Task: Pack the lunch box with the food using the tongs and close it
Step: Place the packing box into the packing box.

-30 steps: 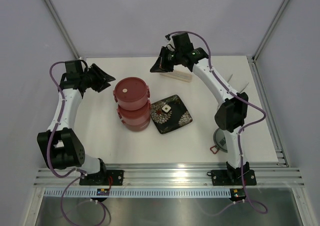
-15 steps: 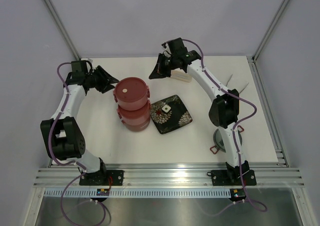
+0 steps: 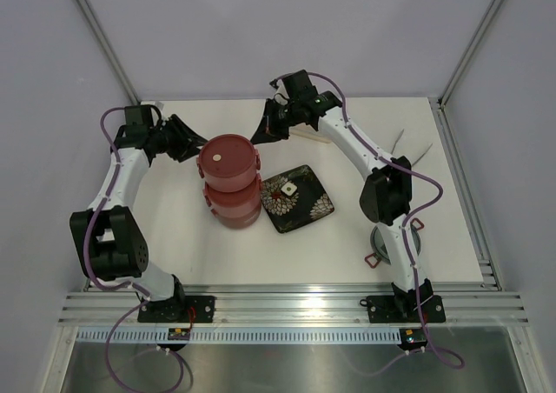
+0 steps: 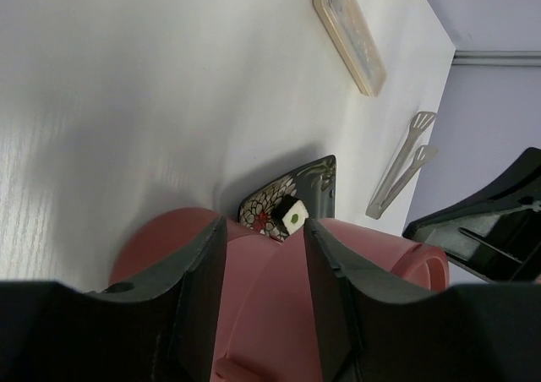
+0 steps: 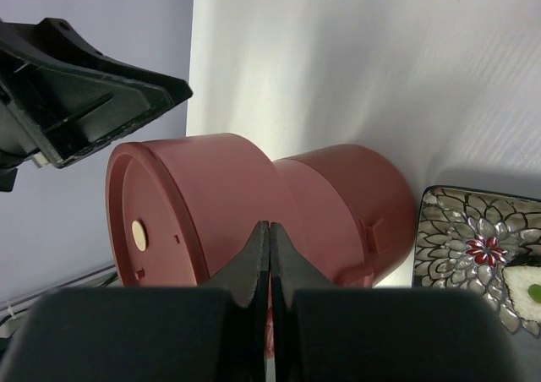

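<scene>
Overhead and wrist views, stack flanked by both arms. The lunch box (image 3: pixel 230 180) stands as a closed dusty-red stack left of centre on the white table (image 3: pixel 174 254), with a flat disc lid on its top tier. I have the left gripper (image 4: pixel 264 230) just beside the stack's upper left flank. Its fingers (image 4: pixel 199 289) are apart and grip nothing, and the red wall shows through the gap. I judge this spread is meant to take a tier or its rim.

The right gripper (image 5: pixel 269 230) faces the stack from the opposite side, near but apart. Its fingers are pressed together and empty, a pose better suited to bracing or nudging than to grasping.

The tongs (image 3: pixel 415 148) lie well apart at the far right of the table, untouched. The black flower-patterned plate (image 3: pixel 317 209) sits just beside the stack and carries only a small white square (image 3: pixel 290 187). That square is a piece of food, and I cannot tell whether any more is inside.

The grey handled lid (image 3: pixel 380 236) lies by the right arm's base, partly hidden. The translucent case (image 4: pixel 349 31) rests at the far edge.
</scene>
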Robot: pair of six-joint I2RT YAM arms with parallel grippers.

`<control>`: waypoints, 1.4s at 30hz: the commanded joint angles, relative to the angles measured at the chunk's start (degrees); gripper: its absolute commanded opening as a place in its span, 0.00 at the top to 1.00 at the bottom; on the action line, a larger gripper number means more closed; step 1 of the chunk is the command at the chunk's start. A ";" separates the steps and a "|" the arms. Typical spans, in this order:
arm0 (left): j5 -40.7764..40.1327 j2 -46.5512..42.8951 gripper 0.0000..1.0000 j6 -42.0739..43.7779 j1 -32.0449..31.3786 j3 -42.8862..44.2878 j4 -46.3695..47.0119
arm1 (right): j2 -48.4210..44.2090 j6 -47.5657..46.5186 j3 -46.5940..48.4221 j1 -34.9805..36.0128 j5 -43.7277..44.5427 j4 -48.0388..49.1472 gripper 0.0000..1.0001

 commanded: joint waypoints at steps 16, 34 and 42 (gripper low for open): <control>3.08 -8.52 0.57 0.97 -0.24 -1.23 -0.11 | -10.30 -1.49 -7.37 1.70 -0.95 3.51 1.00; 4.31 -10.55 0.58 1.67 -0.24 -1.85 -1.52 | -12.85 -1.84 -10.01 3.54 1.07 3.95 1.00; 4.66 -11.25 0.59 0.44 -0.68 -3.34 -0.64 | -13.20 -2.54 -7.90 3.72 3.80 2.46 1.00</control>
